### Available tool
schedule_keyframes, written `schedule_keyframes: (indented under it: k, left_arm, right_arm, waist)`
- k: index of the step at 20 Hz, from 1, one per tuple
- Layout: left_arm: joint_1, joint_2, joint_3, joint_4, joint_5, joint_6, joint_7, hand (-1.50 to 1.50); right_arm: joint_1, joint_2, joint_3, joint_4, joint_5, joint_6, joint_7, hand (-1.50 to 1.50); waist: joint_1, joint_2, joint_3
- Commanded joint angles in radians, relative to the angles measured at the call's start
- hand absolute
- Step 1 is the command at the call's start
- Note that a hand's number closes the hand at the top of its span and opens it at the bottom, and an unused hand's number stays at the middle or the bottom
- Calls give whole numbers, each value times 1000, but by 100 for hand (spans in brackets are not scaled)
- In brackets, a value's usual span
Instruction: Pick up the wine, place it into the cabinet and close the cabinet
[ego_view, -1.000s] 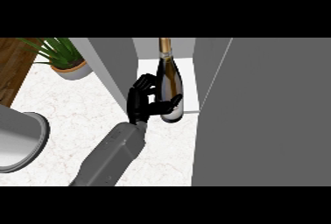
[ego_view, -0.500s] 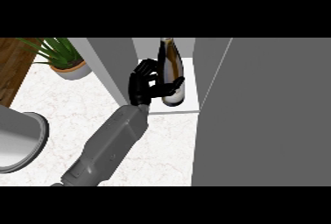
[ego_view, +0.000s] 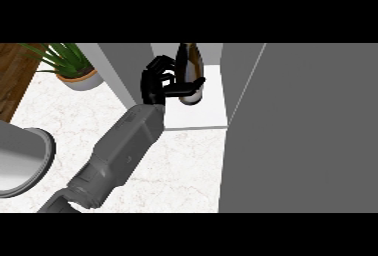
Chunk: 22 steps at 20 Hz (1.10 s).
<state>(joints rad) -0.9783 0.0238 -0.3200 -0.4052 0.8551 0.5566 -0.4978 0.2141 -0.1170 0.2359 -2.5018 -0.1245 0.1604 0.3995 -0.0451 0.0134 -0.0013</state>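
**Wine bottle held inside the open cabinet**

You see the left hand (ego_view: 157, 82) reaching into the cabinet, its black fingers (ego_view: 159, 65) curled round the dark brown glass wine bottle (ego_view: 193, 65) from the bottle's left side, the thumb crossing under its lower body. The grey forearm (ego_view: 122, 150) runs up from the lower left of the view, over the counter, to the cabinet's mouth.

The bottle is in the grey cabinet (ego_view: 133, 65), between its left wall and the big flat grey panel (ego_view: 303, 130) that fills the right side of the view. The neck points toward the top of the view and the pale base shows toward you, over the cabinet's white floor (ego_view: 203, 112). You cannot tell from here whether the base touches that floor or is held just above it.

The white floor ends in a straight front edge, and below it the white marbled counter (ego_view: 184, 170) spreads down and to the left. On the counter, left of the cabinet wall, stands a green leafy plant in a grey round pot (ego_view: 74, 76) with an orange-brown rim, well apart from the hand. A strip of brown wood (ego_view: 11, 70) borders the counter at the upper left. A grey round shape with a lighter rim (ego_view: 22, 160) is cut off by the left edge; what it is you cannot tell.
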Motion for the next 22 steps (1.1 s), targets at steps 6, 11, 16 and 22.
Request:
schedule_keyframes:
  k: [6,11,16,22]
  left_arm:
    - [-155,37,-8,167,-91,146,-10,-150]
    - [-165,42,-16,245,-125,132,7,-150]
    - [-200,53,-21,297,-150,157,39,-150]
    - [-193,86,-11,326,-160,128,16,-150]
  right_arm:
    - [88,-7,-4,-111,-117,45,-17,-150]
    - [45,10,-9,-94,-96,23,3,-150]
    - [28,25,30,-132,-85,1,54,-150]
    - [84,-1,40,-136,-88,51,13,-150]
  waist:
    - [-16,-3,3]
    - [-5,0,1]
    - [-12,3,0]
    - [-27,5,1]
